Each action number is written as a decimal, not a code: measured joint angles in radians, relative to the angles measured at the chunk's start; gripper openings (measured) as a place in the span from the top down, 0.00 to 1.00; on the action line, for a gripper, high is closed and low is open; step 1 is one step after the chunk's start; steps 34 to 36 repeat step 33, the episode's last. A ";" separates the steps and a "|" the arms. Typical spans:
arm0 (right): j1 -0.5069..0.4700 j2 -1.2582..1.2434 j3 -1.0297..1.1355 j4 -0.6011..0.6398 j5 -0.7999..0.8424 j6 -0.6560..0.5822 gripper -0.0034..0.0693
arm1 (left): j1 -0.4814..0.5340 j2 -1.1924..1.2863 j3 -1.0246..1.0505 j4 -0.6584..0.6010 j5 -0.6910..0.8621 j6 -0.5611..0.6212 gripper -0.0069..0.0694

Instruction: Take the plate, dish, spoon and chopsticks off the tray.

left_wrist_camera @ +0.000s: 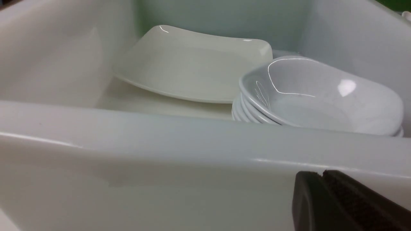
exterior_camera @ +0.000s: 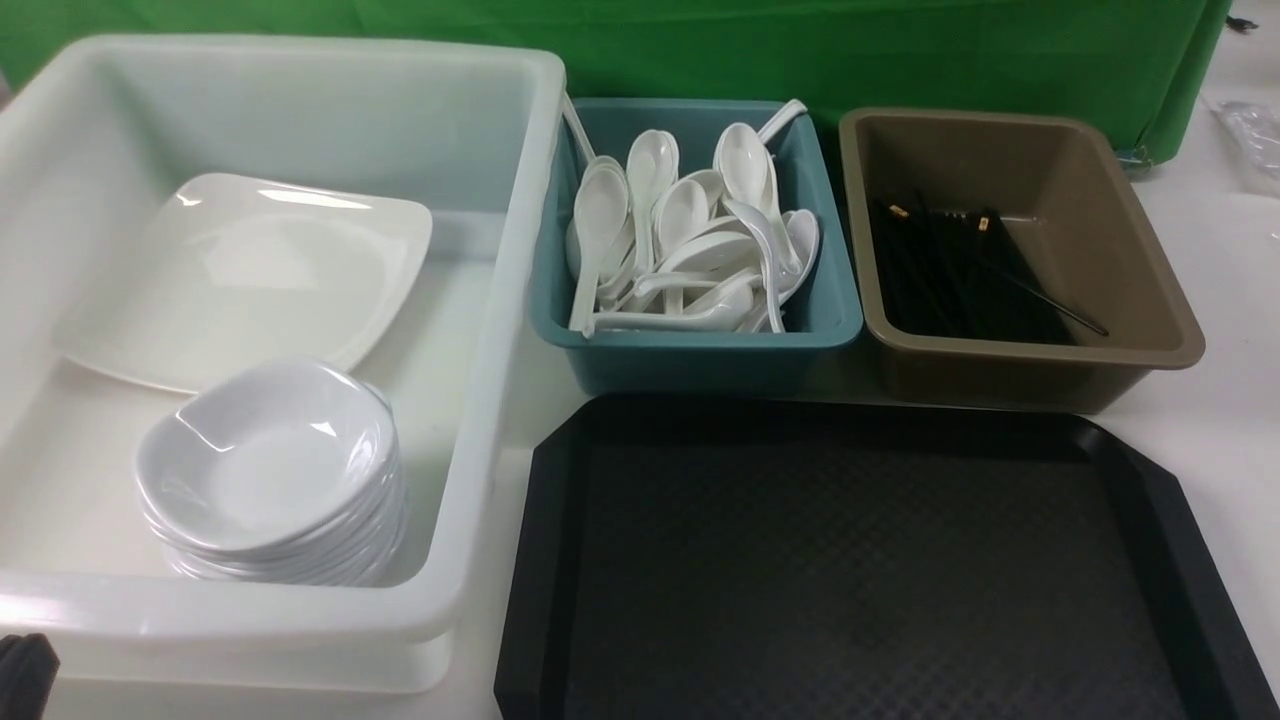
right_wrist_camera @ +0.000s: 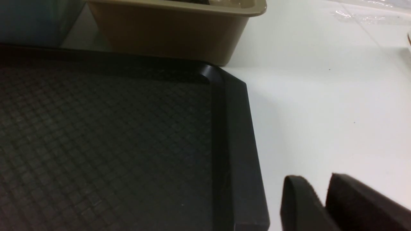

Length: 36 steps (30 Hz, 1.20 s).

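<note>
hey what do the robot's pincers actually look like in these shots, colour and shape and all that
Little shows. The left pincer has two matte black fingers with rounded tips and a rough, foam-like inner pad. The right pincer looks the same: two blunt, rounded black fingers, dull rather than glossy. The front view catches only a dark ribbed corner at the lower left. No cables, markings or arm links are visible.

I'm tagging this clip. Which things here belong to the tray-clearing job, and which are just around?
Job:
tray, nothing on it
plate, in the white bin
spoons, in the teal tub
chopsticks, in the brown tub
stacked bowls, in the white bin

Around:
green cloth
clear plastic, far right
</note>
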 joint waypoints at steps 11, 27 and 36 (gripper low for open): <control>0.000 0.000 0.000 0.000 0.000 0.000 0.68 | 0.000 0.000 0.000 0.000 0.000 -0.002 0.89; 0.000 0.000 0.000 0.000 0.000 0.000 0.66 | 0.000 0.000 0.000 0.000 0.000 -0.007 0.89; 0.000 0.000 0.000 0.000 0.000 0.000 0.66 | 0.000 0.000 0.000 0.000 0.000 -0.007 0.89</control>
